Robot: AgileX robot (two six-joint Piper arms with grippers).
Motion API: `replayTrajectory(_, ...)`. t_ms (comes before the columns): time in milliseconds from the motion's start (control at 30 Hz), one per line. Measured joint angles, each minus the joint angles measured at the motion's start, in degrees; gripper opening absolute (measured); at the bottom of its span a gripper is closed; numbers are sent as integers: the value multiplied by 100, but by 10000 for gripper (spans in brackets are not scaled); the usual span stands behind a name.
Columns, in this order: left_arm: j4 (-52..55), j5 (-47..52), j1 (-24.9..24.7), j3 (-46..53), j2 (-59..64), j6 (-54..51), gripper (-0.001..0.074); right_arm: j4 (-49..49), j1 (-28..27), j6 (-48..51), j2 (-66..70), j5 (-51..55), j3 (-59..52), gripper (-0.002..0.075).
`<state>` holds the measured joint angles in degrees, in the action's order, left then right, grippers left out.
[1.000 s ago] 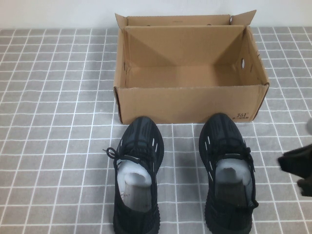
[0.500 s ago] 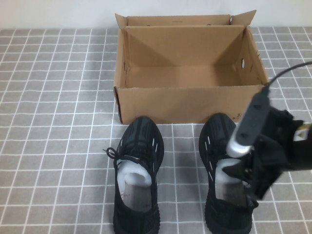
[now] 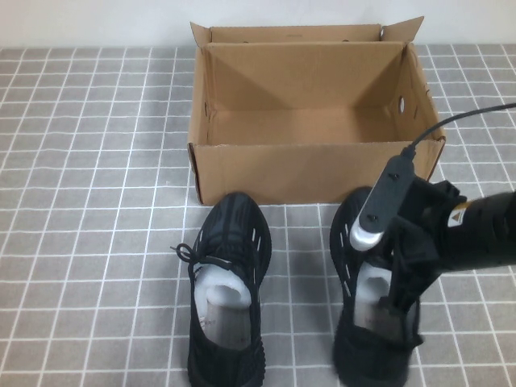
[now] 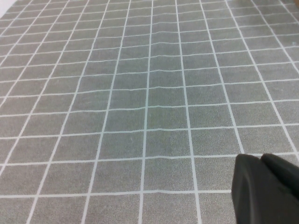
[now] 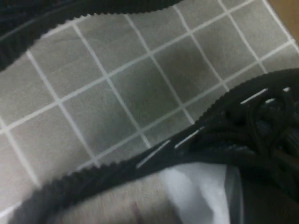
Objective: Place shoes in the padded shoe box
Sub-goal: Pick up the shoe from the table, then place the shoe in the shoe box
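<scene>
The brown cardboard shoe box (image 3: 314, 171) stands open at the back middle, with nothing inside. Two black sneakers with white paper stuffing stand in front of it, toes toward the box. The left shoe (image 3: 228, 282) is untouched. My right gripper (image 3: 397, 300) is down at the opening of the right shoe (image 3: 359, 355), closed on its upper. The right wrist view shows that shoe's striped side (image 5: 219, 135) very close. My left gripper (image 4: 257, 161) is out of the high view, shut and empty above bare tablecloth.
A grey cloth with a white grid (image 3: 97, 201) covers the table. The left shoe's sole edge (image 5: 70, 14) runs beside the right shoe with a strip of cloth between them. The box's back flaps (image 3: 290, 34) stand up.
My right arm has come in from the right edge and dropped onto the right shoe's opening. The right shoe has begun to shift; the left shoe and box have not moved.
</scene>
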<state>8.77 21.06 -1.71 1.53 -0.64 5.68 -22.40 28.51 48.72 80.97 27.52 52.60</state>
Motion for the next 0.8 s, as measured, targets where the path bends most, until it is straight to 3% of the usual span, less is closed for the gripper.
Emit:
replayTrajectory(233,0,0,0,0,0,0,-6,0,0,-984,0,1710,1427,-6)
replayTrajectory(433,0,0,0,0,0,0,-6,-550,0,-1767,0,2092,2524,-6)
replayTrajectory(600,0,0,0,0,0,0,-6,-1438,0,-1836,20,1360,3155,-6)
replayTrajectory(800,0,0,0,0,0,0,-6,-2309,0,-2186,233,-931,3231,-6)
